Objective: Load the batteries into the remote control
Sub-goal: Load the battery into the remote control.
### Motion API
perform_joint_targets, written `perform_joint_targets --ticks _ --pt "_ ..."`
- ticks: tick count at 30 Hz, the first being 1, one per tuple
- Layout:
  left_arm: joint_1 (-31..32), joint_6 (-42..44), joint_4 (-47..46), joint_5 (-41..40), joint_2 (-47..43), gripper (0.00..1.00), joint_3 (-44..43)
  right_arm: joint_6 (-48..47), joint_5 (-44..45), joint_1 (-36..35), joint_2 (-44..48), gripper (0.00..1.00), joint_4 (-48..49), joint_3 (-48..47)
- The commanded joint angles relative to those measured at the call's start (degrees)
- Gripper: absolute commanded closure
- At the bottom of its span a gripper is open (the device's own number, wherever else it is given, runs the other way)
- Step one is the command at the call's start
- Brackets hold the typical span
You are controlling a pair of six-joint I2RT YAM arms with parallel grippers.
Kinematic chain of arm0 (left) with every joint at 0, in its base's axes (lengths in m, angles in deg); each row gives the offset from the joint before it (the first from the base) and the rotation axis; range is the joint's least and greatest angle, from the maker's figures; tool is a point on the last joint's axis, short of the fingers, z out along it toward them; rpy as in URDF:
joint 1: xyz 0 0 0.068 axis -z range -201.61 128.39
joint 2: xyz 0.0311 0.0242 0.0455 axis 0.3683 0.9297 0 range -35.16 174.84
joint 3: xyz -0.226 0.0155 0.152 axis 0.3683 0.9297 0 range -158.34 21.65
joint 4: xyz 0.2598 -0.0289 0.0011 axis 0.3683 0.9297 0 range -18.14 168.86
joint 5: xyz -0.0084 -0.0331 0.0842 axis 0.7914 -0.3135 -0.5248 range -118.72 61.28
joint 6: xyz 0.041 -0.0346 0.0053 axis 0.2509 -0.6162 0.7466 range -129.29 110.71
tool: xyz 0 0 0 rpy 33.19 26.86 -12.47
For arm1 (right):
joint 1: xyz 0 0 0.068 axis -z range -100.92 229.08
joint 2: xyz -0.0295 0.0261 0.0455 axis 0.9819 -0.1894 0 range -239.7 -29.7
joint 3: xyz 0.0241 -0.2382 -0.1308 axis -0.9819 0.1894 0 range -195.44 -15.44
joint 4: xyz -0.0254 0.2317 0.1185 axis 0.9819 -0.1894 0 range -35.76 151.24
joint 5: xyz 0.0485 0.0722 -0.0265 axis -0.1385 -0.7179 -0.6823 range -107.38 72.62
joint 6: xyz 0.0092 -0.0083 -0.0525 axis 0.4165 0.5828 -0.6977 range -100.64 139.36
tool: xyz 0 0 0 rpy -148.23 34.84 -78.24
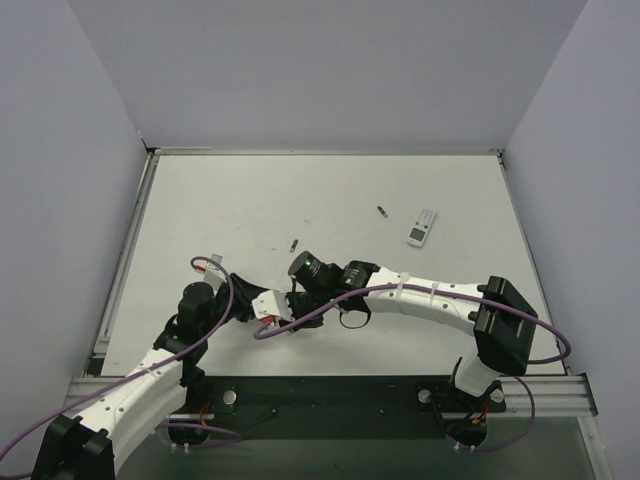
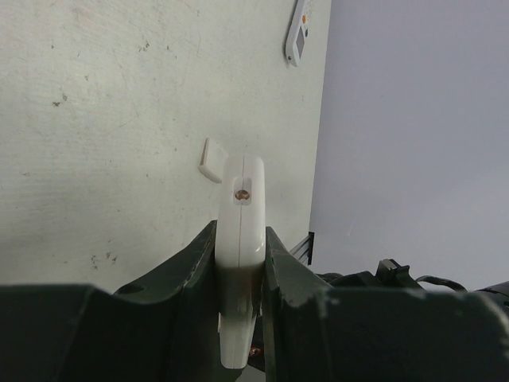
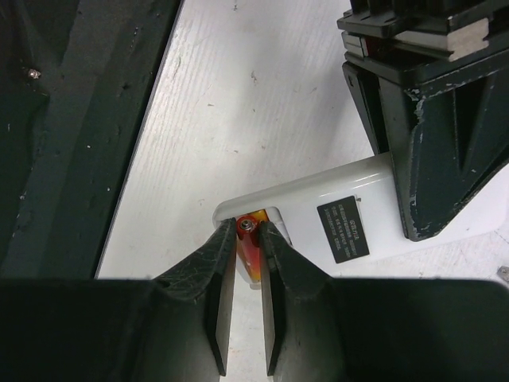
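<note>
My left gripper (image 1: 272,306) is shut on the remote control (image 2: 241,199), gripping its white sides; it shows edge-on in the left wrist view. In the right wrist view the remote's white back (image 3: 334,227) faces the camera, with a black label and an open battery bay at its end. My right gripper (image 3: 248,229) is shut on a red battery (image 3: 249,243) with a pale metal tip, its end at the open bay. The left gripper's dark fingers (image 3: 433,151) clamp the remote's other end. In the top view my right gripper (image 1: 298,295) meets the remote (image 1: 268,302). The second red battery cannot be made out.
A small white cover plate (image 2: 211,159) lies on the table beyond the remote. A white-faced remote with grey buttons (image 1: 422,227) lies at the back right, also in the left wrist view (image 2: 298,36). Two dark cylinders (image 1: 382,211) (image 1: 294,244) lie on the table. Walls enclose three sides.
</note>
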Motion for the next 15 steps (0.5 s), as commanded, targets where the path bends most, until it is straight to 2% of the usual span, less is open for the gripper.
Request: perform_joint_targets --ticks 1,9,15 --pt "-2.0 -7.1 -13.2 4.7 -2.7 1.00 -6.2 -0.1 2.7 -1.1 -3.3 0.87 -9.5 2.0" --pt "-2.9 -5.6 -11.3 5.4 -3.2 1.00 -7.0 0.2 2.3 -2.1 -2.9 0.78 -10.1 2.2" --pt "-3.6 -3.8 -9.2 5.3 -3.1 1.00 -7.0 0.3 1.1 -2.1 -1.9 0.78 -10.1 2.1"
